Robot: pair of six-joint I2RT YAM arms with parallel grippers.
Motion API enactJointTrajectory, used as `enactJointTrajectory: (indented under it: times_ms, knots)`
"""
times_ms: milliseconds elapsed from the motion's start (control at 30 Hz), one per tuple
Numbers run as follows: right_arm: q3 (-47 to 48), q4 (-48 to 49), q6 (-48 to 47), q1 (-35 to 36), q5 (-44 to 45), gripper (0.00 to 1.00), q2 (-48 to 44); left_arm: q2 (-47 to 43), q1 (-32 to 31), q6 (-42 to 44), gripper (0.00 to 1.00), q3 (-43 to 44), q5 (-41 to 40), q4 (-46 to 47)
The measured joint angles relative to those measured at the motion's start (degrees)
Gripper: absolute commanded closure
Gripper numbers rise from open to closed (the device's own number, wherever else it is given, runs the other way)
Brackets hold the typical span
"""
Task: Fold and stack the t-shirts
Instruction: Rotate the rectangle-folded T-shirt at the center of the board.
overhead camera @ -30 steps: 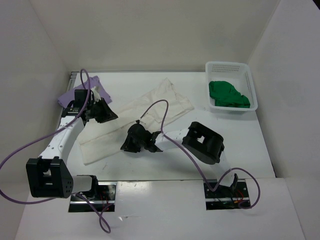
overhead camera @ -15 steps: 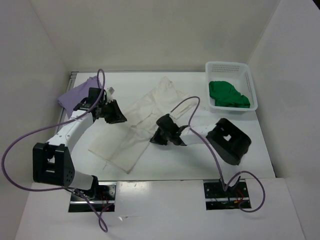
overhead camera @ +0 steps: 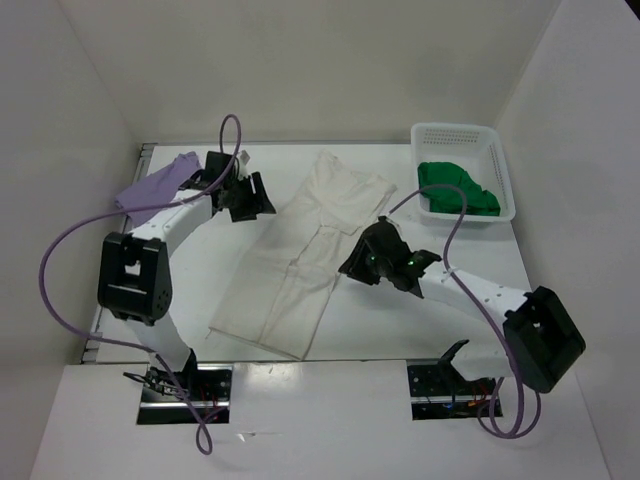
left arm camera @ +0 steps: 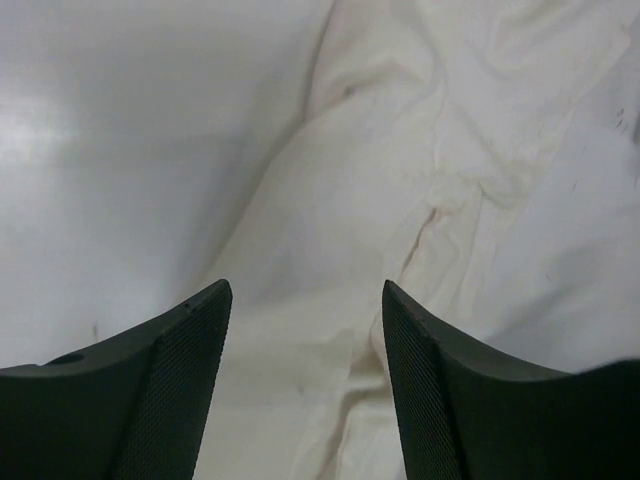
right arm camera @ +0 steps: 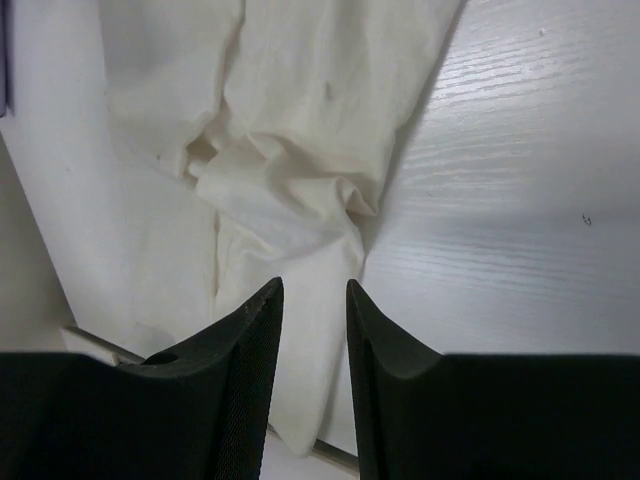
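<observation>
The white t-shirt (overhead camera: pixel 300 260) lies spread out flat in a long diagonal, from the far middle of the table to its near left. My left gripper (overhead camera: pixel 258 195) hovers at the shirt's far left edge. Its jaws stand wide apart (left arm camera: pixel 305 290) over the wrinkled white cloth (left arm camera: pixel 480 150). My right gripper (overhead camera: pixel 360 265) is over the shirt's right edge. Its jaws are a narrow gap apart (right arm camera: pixel 315 285), and the cloth (right arm camera: pixel 290 120) lies in folds below them. The lavender t-shirt (overhead camera: pixel 150 188) lies bunched at the far left. The green t-shirt (overhead camera: pixel 455 190) sits crumpled in the basket.
The white perforated basket (overhead camera: pixel 455 132) stands at the far right corner. White walls close in the left, back and right of the table. Purple cables loop from both arms. The right arm's elbow (overhead camera: pixel 540 335) hangs near the table's front right edge.
The white shirt has been swung round, its near end moving to the right. The left gripper moved far and right, the right gripper moved right.
</observation>
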Motion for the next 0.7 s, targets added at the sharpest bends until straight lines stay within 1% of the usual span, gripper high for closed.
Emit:
enactJointTrajectory:
  times_ms: [133, 167, 233, 433, 600, 633, 700]
  knots:
    - [-0.1, -1.7, -1.3, -0.4, -1.1, 0.63, -3.1, 7.5, -0.5, 1.3, 0.24, 6.5, -1.6, 4.7]
    - [-0.3, -1.9, -1.4, -0.5, -1.7, 0.63, -3.7, 9.9, -0.7, 1.9, 0.24, 8.7, -1.7, 5.5]
    - [-0.7, -2.9, -1.7, -0.4, -2.3, 0.63, -5.4, 15.4, -1.0, 2.8, 0.22, 14.0, -2.0, 6.9]
    - [-1.2, -7.2, -2.3, -0.6, -3.3, 0.61, -11.9, 31.9, -3.0, 7.3, 0.22, 32.7, -4.0, 6.9]
    - [-1.2, -9.0, -2.7, -0.6, -3.9, 0.61, -13.3, 43.6, -5.3, 9.6, 0.29, 48.7, -3.2, 4.1]
    - [-1.2, -9.2, -2.7, -0.6, -4.0, 0.61, -13.3, 45.4, -5.7, 9.8, 0.34, 51.3, -3.0, 3.4]
    - [-1.2, -9.7, -2.7, -0.6, -4.3, 0.61, -13.4, 48.6, -6.5, 10.3, 0.38, 55.9, -2.7, 1.5]
